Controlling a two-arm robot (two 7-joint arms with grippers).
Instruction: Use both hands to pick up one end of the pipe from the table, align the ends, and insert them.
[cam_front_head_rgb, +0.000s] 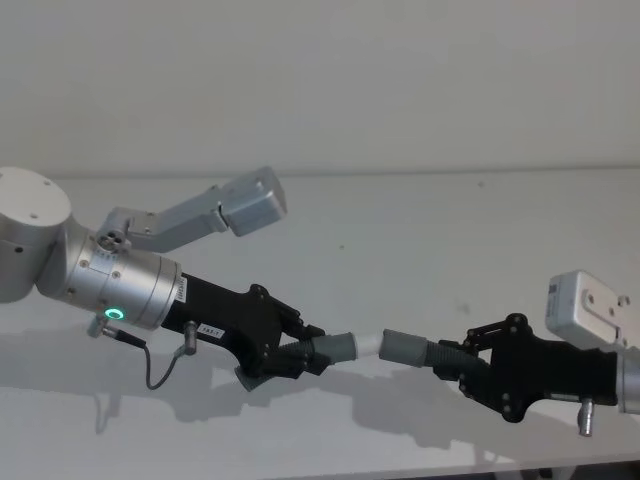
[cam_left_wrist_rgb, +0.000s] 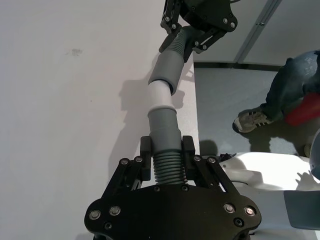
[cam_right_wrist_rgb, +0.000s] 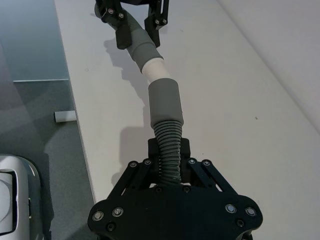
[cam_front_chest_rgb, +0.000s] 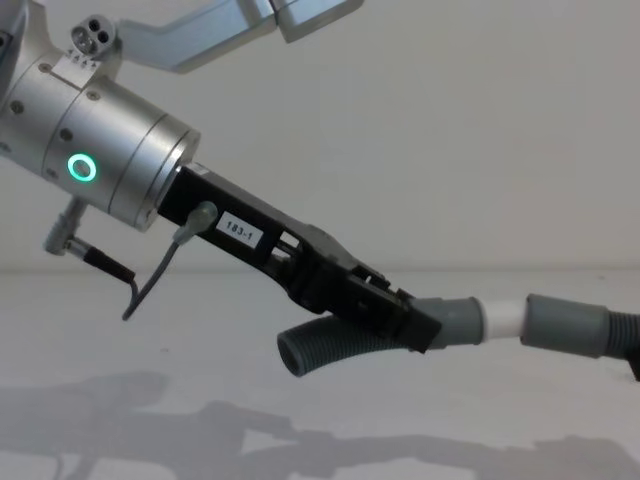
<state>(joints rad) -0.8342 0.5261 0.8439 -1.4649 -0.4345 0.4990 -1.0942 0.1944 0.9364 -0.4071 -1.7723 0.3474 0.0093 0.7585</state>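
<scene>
Both grippers hold a piece of the pipe above the white table (cam_front_head_rgb: 420, 230). My left gripper (cam_front_head_rgb: 300, 352) is shut on the ribbed part of the left piece (cam_front_chest_rgb: 330, 345), whose free end hangs below the fingers. Its smooth cuff (cam_front_head_rgb: 338, 350) carries a white tip (cam_front_head_rgb: 371, 343). That tip meets the mouth of the right piece's cuff (cam_front_head_rgb: 404, 349) and seems partly inside it. My right gripper (cam_front_head_rgb: 462, 366) is shut on the ribbed part behind that cuff. The left wrist view shows my left gripper (cam_left_wrist_rgb: 166, 150), the white tip (cam_left_wrist_rgb: 161, 95) and the far cuff (cam_left_wrist_rgb: 167, 69) in one line. The right wrist view shows my right gripper (cam_right_wrist_rgb: 169, 150) and its cuff (cam_right_wrist_rgb: 165, 102).
The table's front edge (cam_left_wrist_rgb: 195, 105) runs close under the joined ends. Beyond it is grey floor, where a person's leg and shoe (cam_left_wrist_rgb: 252, 120) stand. A small white object (cam_right_wrist_rgb: 65, 116) lies on the floor. Behind the table rises a pale wall (cam_front_head_rgb: 400, 80).
</scene>
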